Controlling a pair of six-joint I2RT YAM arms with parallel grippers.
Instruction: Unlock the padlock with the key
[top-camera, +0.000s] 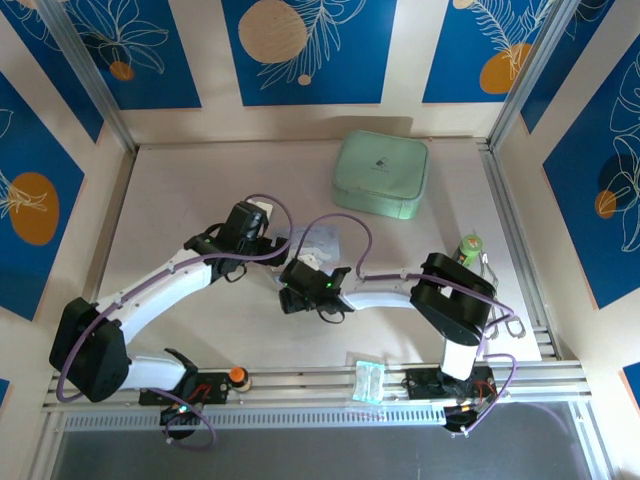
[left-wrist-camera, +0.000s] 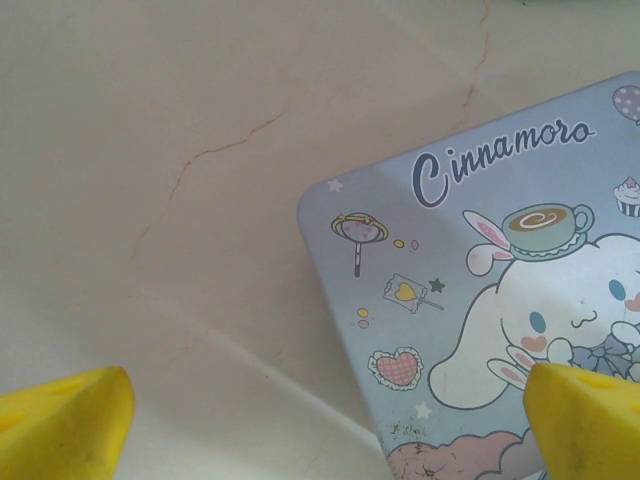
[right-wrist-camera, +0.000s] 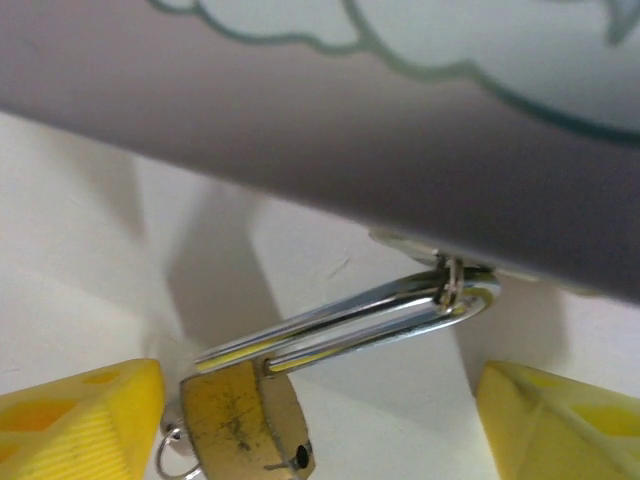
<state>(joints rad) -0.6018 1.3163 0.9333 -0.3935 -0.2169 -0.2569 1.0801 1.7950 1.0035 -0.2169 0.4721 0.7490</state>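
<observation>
A: Where is the padlock?
B: Bottom centre, between the spread right tool's fingers, close by the frame-left one; its shackle hooked in the tin's hasp, upper right.
A: Room?
B: Bare desk right of it.

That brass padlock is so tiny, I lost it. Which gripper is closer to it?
Right. The right gripper straddles the padlock, a finger either side; the left gripper hovers over the blue tin's corner.
</observation>
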